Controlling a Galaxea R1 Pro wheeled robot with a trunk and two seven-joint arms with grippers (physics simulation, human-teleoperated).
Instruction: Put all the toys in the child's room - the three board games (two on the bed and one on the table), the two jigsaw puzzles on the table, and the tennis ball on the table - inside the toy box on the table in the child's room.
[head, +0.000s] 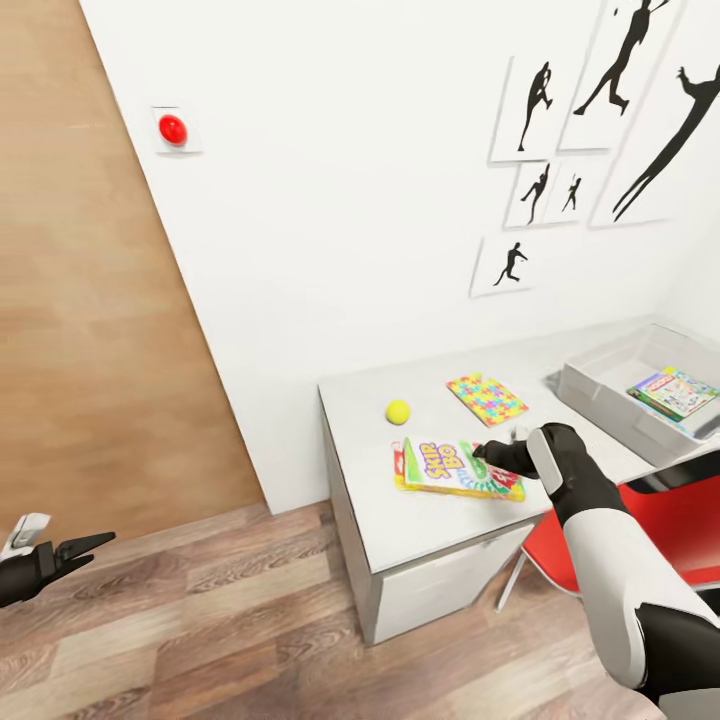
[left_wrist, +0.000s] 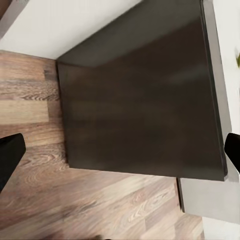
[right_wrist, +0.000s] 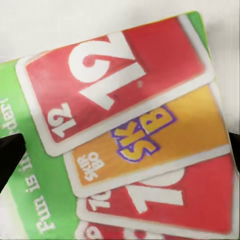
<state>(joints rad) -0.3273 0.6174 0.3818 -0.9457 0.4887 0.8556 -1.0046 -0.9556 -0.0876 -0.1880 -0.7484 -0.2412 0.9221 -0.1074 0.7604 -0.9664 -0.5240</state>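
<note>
The green, white and red Skip-Bo board game (head: 452, 468) lies flat near the table's (head: 420, 530) front edge. My right gripper (head: 484, 452) hovers open just over its right part. In the right wrist view the box's printed cards (right_wrist: 125, 135) spread across the space between the dark fingertips (right_wrist: 10, 157). The tennis ball (head: 398, 411) rests behind the box. A multicoloured jigsaw puzzle (head: 486, 398) lies to the ball's right. The grey toy box (head: 600, 385) at the far right holds a white and green board game (head: 676, 392). My left gripper (head: 88, 546) hangs open over the floor.
A red chair (head: 680, 530) stands tucked at the table beside my right arm. The left wrist view looks at the table's dark side panel (left_wrist: 145, 100) and wooden floor (left_wrist: 75, 200). A wood-panelled wall (head: 90, 300) and a red round knob (head: 172, 129) are at the left.
</note>
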